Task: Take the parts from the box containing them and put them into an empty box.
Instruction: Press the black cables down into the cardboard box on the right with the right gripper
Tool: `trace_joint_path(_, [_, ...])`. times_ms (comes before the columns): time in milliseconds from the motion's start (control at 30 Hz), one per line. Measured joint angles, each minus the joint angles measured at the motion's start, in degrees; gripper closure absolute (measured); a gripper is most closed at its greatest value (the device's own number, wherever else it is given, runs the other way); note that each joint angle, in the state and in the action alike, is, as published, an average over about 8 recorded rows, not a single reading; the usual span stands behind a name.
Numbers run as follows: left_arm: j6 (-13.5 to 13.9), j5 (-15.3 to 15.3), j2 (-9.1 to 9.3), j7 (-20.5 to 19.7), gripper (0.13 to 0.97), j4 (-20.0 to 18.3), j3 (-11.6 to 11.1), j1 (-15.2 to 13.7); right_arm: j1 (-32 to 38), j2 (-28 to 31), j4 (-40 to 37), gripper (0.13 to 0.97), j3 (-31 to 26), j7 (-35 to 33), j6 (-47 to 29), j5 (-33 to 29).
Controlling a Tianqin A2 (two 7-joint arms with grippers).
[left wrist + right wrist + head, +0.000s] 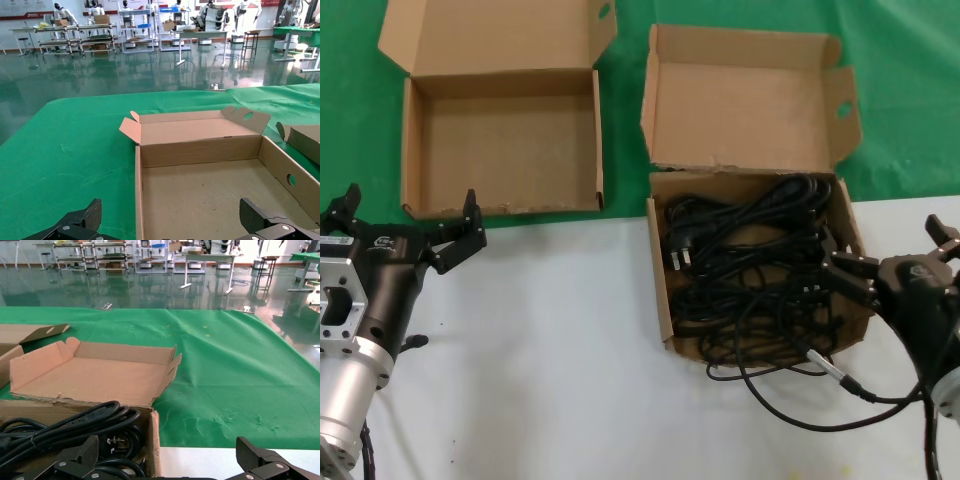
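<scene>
Black power cables (750, 260) lie tangled in the ragged-edged carton (659, 290) on the right, its flapped lid (740, 100) folded back. The empty box (412, 150) stands open at the far left, its flat lid behind it. My right gripper (888, 245) is open at the full carton's right wall; in the right wrist view this gripper (167, 452) straddles that wall (153, 440), one finger over the cables (75, 425). My left gripper (410, 205) is open just in front of the empty box (200, 200). In the left wrist view the left gripper (171, 215) holds nothing.
The full carton straddles the line where the green cloth (900, 90) meets the white tabletop (550, 350). A thin cable with a metal connector (830, 368) trails from the full carton's front across the white surface toward my right arm.
</scene>
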Motion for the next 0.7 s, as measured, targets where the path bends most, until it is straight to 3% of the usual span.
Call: trace_joint_path(700, [0.0, 0.0, 0.00, 0.0, 0.140, 0.0, 0.0, 0.0, 0.0, 0.0, 0.0, 0.129, 0.0, 0.0, 0.0, 0.0])
